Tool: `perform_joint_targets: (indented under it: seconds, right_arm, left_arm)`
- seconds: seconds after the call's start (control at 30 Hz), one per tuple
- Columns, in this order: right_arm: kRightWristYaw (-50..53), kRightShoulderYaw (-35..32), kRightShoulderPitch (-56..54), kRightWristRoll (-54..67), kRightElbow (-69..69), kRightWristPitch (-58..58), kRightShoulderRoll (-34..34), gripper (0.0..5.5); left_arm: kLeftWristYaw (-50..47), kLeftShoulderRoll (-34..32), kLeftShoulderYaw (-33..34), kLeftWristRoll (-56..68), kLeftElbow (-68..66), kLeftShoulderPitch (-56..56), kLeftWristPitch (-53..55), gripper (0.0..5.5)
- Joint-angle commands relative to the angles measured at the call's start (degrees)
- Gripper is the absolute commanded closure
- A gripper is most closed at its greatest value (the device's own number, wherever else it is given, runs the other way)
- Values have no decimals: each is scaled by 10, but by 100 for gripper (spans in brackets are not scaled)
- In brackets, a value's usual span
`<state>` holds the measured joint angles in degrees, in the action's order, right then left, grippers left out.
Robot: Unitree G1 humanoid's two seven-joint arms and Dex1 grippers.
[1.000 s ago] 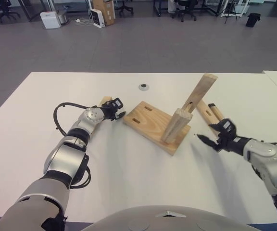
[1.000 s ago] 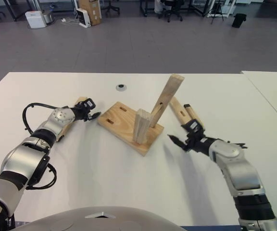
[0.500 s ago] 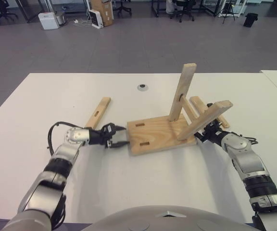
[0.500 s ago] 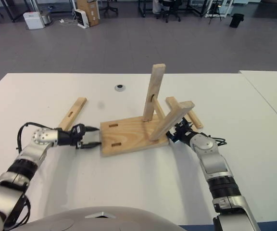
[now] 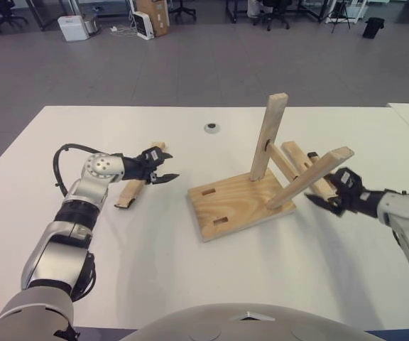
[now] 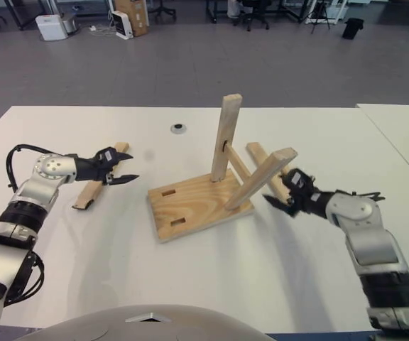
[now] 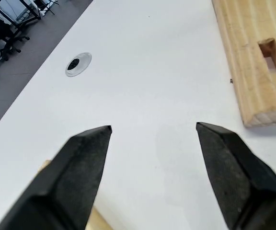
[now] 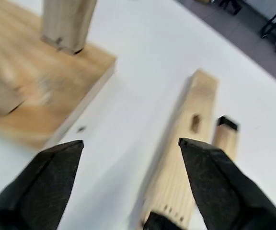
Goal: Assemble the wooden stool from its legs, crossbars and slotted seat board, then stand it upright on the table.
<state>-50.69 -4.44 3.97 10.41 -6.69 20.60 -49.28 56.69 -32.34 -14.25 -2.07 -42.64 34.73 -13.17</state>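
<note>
**Two legs in the seat board, both grippers spread wide beside it**

Two arms flank the seat board (image 5: 229,207), which lies flat near the middle of the white table (image 5: 190,284). Well to the left of the board, a loose leg (image 6: 89,192) lies flat on the table. The left gripper (image 7: 153,127) hangs over that leg's far end, pointing towards the board. Its jaws are wide apart with only bare tabletop between them, short of the board's left edge.

The board's left half shows two open slots (image 5: 209,192). At its right half, an upright leg (image 5: 268,135) stands in the far corner. A tilted leg (image 5: 309,176) rises from the near corner and leans out past the right edge.

Just behind and right of the board lie a slotted piece (image 8: 186,158) and a thinner dark-tipped stick (image 8: 226,136), side by side. The right gripper (image 8: 131,142) sits just right of the board, near the tilted leg, its jaws wide and gripping nothing. Beyond the board, a small round grommet (image 5: 211,128) is set into the table.
</note>
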Motion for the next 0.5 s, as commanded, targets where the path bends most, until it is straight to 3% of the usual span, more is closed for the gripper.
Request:
perform_joint_targets:
  seconds: [0.03, 0.3, 0.5]
  right_arm:
    - [-56, -14, 66, 48, -85, 51, -33, 180]
    - [42, 111, 55, -10, -69, 37, 93, 180]
    - [102, 136, -38, -47, 30, -14, 163, 180]
  left_arm:
    - [-55, 24, -20, -57, -97, 51, -41, 225]
    - [-95, 94, -70, -128, -213, 53, -135, 225]
    - [49, 94, -82, -66, -110, -41, -168, 225]
